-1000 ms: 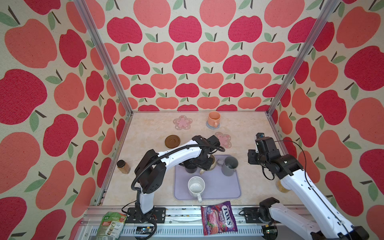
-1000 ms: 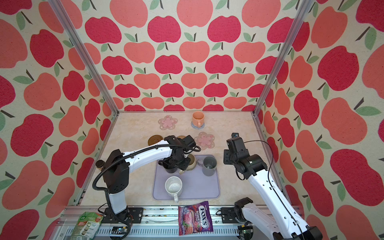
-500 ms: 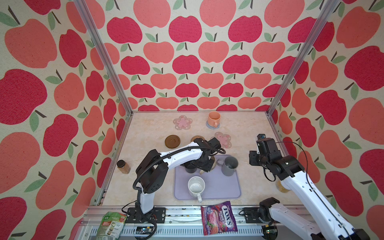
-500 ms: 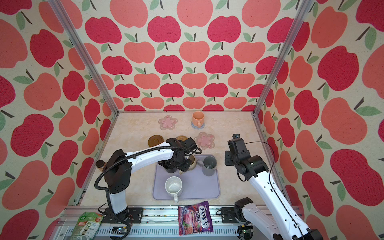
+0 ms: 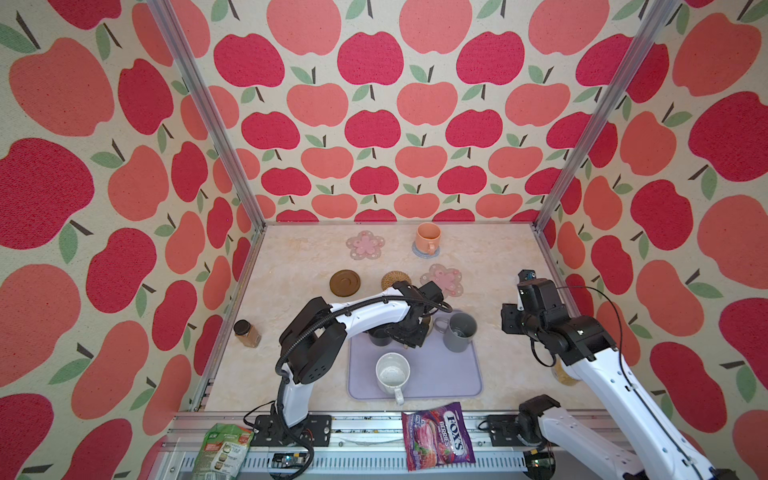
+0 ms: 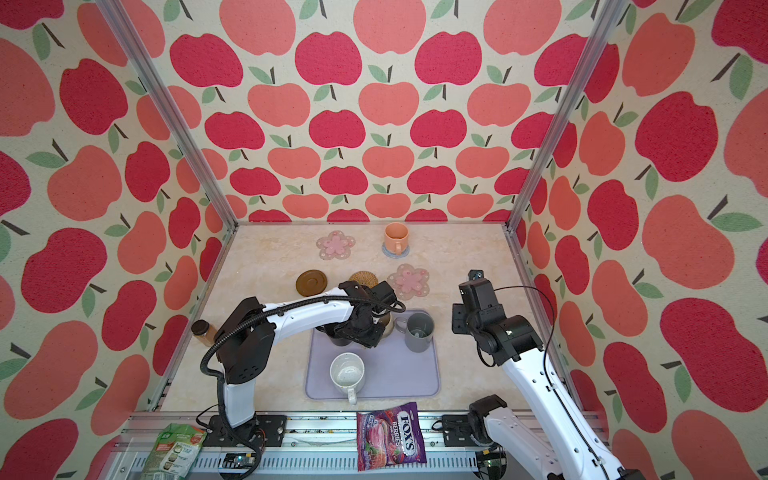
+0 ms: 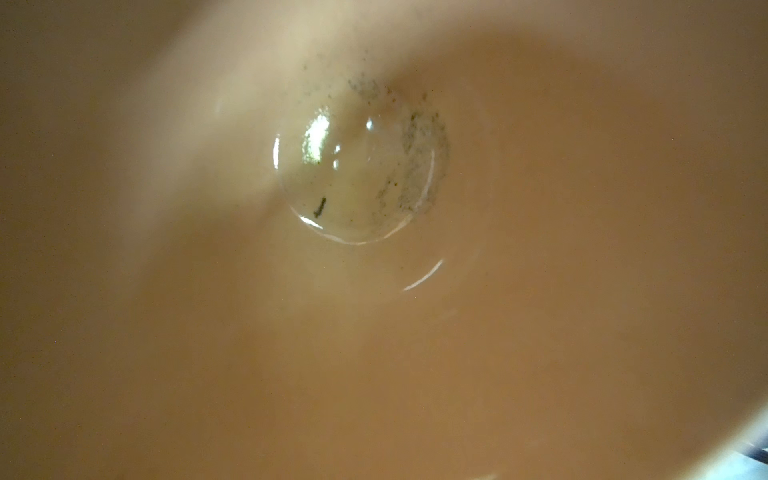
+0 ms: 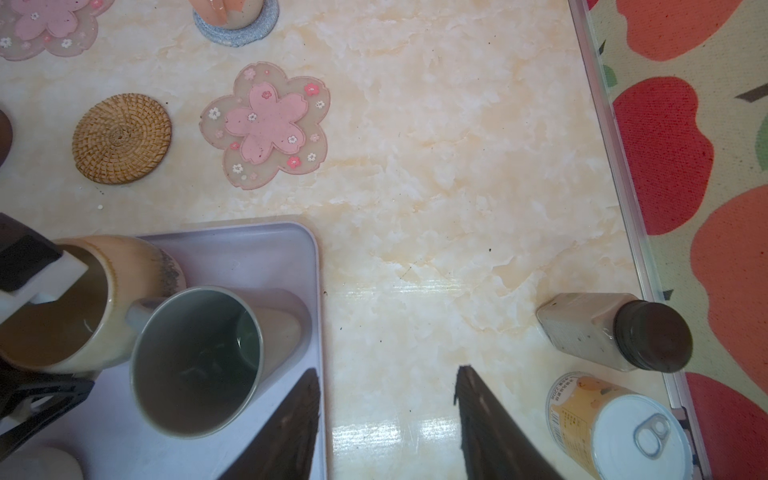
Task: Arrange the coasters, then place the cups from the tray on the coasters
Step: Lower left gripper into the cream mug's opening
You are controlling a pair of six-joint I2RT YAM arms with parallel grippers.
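Note:
On the lavender tray (image 5: 449,382) stand a grey cup (image 5: 459,332), a speckled white cup (image 5: 392,373), a black cup (image 5: 379,336) half under my left arm, and a beige cup (image 8: 124,266). My left gripper (image 5: 411,332) straddles the beige cup's wall, its white finger (image 8: 41,282) inside; its wrist view shows only the cup's inside. The orange cup (image 5: 428,237) sits on the grey-blue coaster (image 5: 417,252). Bare coasters: two pink flowers (image 5: 365,245) (image 5: 442,279), a brown disc (image 5: 345,283), a rattan round (image 5: 392,279). My right gripper (image 8: 386,372) hangs open beside the tray's right rim.
A brown-lidded jar (image 5: 246,333) stands by the left wall. Another jar (image 8: 615,336) and a ring-pull can (image 8: 623,428) stand by the right wall, close to my right gripper. A candy bag (image 5: 438,434) and a green packet (image 5: 224,446) lie on the front rail.
My left gripper's jaws have narrowed around the beige cup's wall and the arm has settled slightly over it. The right arm has barely shifted. No cup has moved.

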